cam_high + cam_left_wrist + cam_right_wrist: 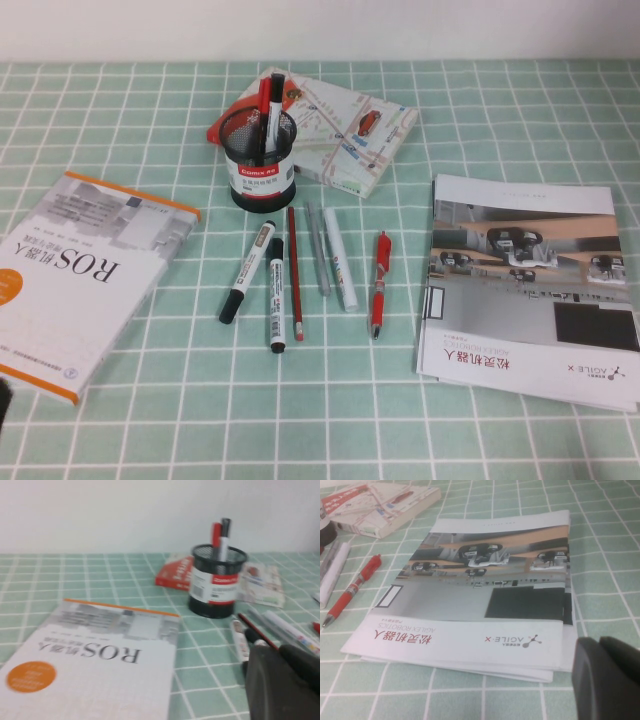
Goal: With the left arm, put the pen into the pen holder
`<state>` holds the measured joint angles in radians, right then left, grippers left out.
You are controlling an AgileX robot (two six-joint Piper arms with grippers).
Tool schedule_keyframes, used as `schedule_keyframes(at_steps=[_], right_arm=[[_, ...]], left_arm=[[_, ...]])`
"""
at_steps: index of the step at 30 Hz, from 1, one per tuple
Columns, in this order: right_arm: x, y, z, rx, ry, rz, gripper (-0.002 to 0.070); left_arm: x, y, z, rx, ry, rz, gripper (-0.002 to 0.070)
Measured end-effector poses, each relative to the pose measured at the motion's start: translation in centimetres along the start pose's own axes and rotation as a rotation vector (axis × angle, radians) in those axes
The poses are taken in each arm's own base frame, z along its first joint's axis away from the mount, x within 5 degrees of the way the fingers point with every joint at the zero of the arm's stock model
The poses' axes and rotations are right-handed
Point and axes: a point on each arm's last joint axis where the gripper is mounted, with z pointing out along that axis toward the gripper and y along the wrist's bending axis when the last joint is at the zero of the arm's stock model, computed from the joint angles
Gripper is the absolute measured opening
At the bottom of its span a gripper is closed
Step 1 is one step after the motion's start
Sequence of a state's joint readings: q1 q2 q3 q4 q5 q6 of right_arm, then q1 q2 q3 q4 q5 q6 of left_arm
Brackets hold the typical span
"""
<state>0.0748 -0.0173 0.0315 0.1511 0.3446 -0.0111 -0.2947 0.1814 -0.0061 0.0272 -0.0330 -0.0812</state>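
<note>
Left gripper point(275, 652) hung above the table's near-left corner beside the book point(80, 280), pressed together, empty. Right gripper point(600, 650) hung by the brochure point(490, 605). Pen point(265, 97) stood in the pen holder point(262, 165). Task judged complete; any retreat should clear the book.

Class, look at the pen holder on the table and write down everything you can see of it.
The pen holder is a black wire-mesh cylinder, open at the top, with a red-and-white label band around its lower part. It stands upright on the green checked cloth, in front of a map-printed book, whether touching it cannot be told. Two pens stand in it, tips rising above the rim: one red-capped, one black-capped with a white barrel. A row of pens lies just in front of it.
</note>
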Motion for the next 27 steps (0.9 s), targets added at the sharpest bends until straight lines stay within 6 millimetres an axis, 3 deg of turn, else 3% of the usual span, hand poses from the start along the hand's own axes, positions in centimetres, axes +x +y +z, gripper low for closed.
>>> schedule_keyframes(at_steps=[8, 22, 27], right_arm=[[0.0, 0.0, 0.0, 0.000, 0.000, 0.000, -0.0020], [0.0, 0.0, 0.0, 0.000, 0.000, 0.000, -0.0020], [0.0, 0.0, 0.0, 0.000, 0.000, 0.000, -0.0020]], left_arm=[[0.6, 0.5, -1.4, -0.079, -0.082, -0.024, -0.0003], [3.4, 0.6, -1.7, -0.088, 0.227, 0.046, -0.0003], [3.5, 0.6, -1.7, -0.088, 0.240, 0.051, -0.0003]])
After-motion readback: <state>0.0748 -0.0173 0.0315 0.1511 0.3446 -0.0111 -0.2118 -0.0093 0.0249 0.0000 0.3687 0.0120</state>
